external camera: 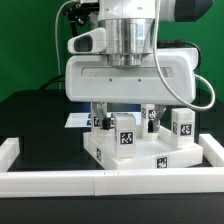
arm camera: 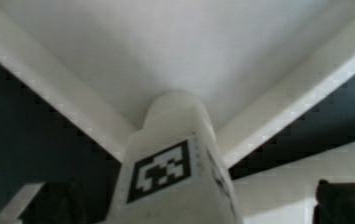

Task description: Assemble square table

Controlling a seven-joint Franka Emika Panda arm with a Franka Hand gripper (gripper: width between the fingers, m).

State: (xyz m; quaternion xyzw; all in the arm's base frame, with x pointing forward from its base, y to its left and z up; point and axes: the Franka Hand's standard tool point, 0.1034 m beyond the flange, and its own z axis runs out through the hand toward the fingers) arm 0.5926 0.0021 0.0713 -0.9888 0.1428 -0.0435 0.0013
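The square table's white panel (external camera: 140, 160) lies just behind the low front wall, with a small tag on its near edge. Several white tagged legs stand upright on it. One is in the middle (external camera: 126, 136), one toward the exterior view's left (external camera: 100, 121), and one at the right (external camera: 182, 125). My gripper (external camera: 125, 116) hangs right over the middle leg and is open. In the wrist view that leg (arm camera: 170, 150) rises between my dark fingers (arm camera: 344, 200), and a gap shows on each side. The panel (arm camera: 174, 50) fills the background.
A long low white wall (external camera: 100, 183) edges the black surface at the front and turns up at both ends. The marker board (external camera: 73, 120) lies flat behind the panel on the exterior view's left. The arm's wide white hand (external camera: 135, 75) hides the scene's middle.
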